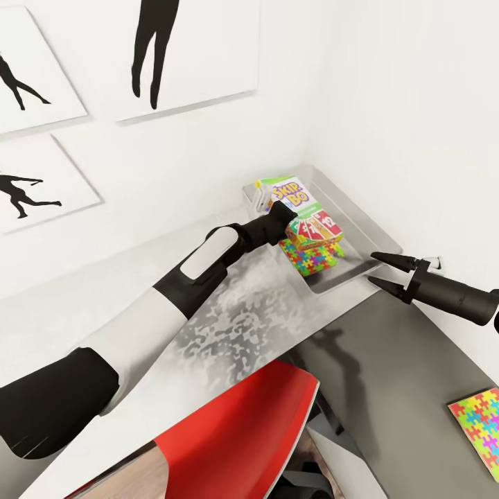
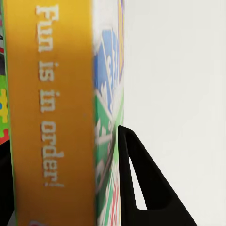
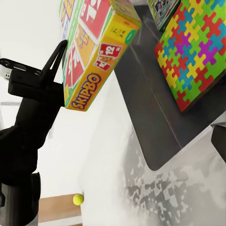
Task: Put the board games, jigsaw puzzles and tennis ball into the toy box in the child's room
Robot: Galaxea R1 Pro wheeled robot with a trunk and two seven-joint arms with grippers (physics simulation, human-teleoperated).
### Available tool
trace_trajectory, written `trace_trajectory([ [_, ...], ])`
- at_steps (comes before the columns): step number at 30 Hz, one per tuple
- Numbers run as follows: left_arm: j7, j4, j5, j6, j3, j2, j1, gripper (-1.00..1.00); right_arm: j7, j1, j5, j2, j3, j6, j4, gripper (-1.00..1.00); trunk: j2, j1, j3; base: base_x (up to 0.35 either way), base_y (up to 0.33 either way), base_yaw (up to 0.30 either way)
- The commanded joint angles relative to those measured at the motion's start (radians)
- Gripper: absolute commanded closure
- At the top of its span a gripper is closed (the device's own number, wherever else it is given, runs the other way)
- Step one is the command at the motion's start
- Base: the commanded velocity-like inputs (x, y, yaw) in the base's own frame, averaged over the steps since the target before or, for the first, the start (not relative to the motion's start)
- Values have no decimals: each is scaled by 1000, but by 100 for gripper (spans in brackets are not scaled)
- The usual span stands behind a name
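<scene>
I see the SKIP-BO game box [image 1: 303, 208] tilted above the grey toy box [image 1: 360, 229], where one jigsaw square [image 1: 312, 259] already lies. A second jigsaw square [image 1: 480, 423] lies flat on the dark lower unit, and the yellow-green ball [image 3: 78, 199] sits apart.

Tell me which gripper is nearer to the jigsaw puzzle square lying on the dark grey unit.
Right. The right gripper hangs open beside the tray, nearer to the multicoloured jigsaw puzzle square; the left gripper is farther, holding the SKIP-BO box at the tray.
</scene>
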Motion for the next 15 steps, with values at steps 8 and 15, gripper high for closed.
trace_trajectory([
  [8, 6, -5, 7, -3, -2, 0, -1, 100, -10, -1, -10, 0, 0, 3, 0, -100, -2, 1, -1, 0, 0, 0],
  [15, 5, -9, 7, -4, -2, 0, -1, 100, -10, -1, -10, 0, 0, 3, 0, -100, -2, 1, 0, 0, 0, -65],
])
